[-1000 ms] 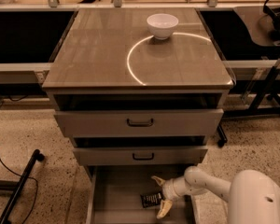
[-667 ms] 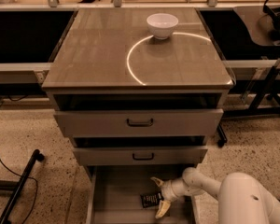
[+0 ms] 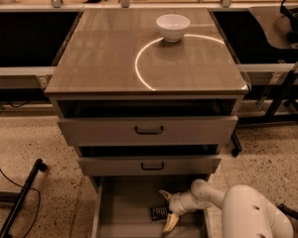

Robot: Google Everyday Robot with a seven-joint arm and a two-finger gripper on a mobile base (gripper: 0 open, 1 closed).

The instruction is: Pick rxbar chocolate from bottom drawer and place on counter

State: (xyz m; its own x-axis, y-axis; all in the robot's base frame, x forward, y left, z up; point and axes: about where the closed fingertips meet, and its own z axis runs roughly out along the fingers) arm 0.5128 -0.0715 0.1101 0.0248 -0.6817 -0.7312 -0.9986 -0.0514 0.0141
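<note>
Camera view, looking down on a three-drawer cabinet. Bottom drawer [image 3: 124, 205] stands pulled out at the lower centre of the frame. The rxbar chocolate [image 3: 158, 212] lies flat on its floor, right of centre, just below the front of the middle drawer [image 3: 149, 166]. Gripper [image 3: 166, 209] is inside the drawer with its jaws released and spread, one pale finger above the bar in the frame and one below, so the bar appears to lie between them. Whether either finger touches the wrapper cannot be made out in the dim drawer.

Judged step: closing on the bar. Lift and transfer to the counter worktop [image 3: 104, 58] are not yet done.

Risks from here:
- **Closing:** a thin flat bar on a plain floor may slide or squirt out if the jaws meet only its end.
- **Lift:** the bar or the wrist could catch the protruding middle-drawer front.
- **Placement:** the white bowl [image 3: 172, 27] at the upper centre of the worktop, on the bright arc [image 3: 139, 71], should be avoided.

Arm pose: white forearm [image 3: 208, 195] enters from the lower right, with a bulky link [image 3: 253, 214] at the bottom right corner. The wrist reaches leftward and low into the drawer.
</note>
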